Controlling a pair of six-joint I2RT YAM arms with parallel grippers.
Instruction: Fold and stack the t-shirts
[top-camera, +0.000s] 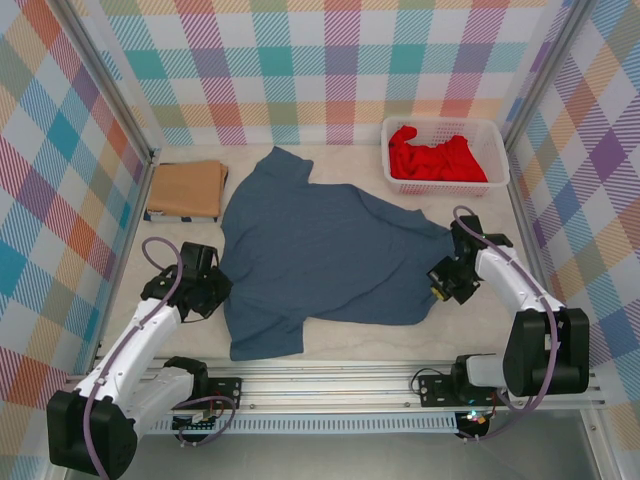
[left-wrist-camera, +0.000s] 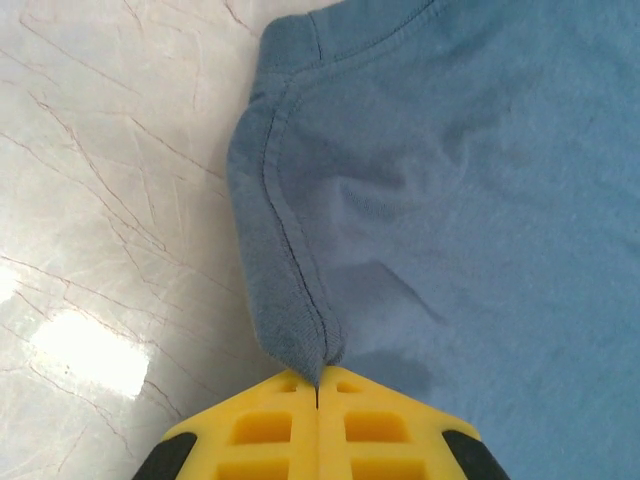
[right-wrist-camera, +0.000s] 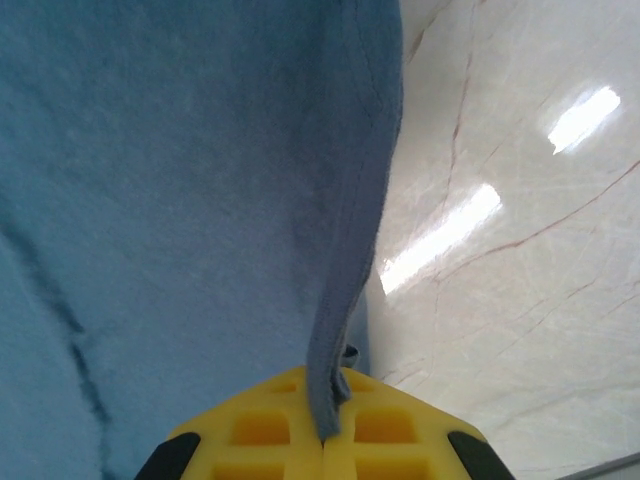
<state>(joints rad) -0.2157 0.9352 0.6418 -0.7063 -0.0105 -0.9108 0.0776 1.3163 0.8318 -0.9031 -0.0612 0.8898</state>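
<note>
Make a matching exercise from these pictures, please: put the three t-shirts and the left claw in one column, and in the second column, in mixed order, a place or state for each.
Column one
1. blue t-shirt
2. tan t-shirt
3. red t-shirt
4. left claw

Column two
A. crumpled inside the white basket
B. folded flat, at the far left
C. spread out in the middle
D. shut on a cloth edge

Pairs: 1-C, 2-B, 3-A, 4-D

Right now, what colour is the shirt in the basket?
The crumpled cloth shirt is bright red; top view.
</note>
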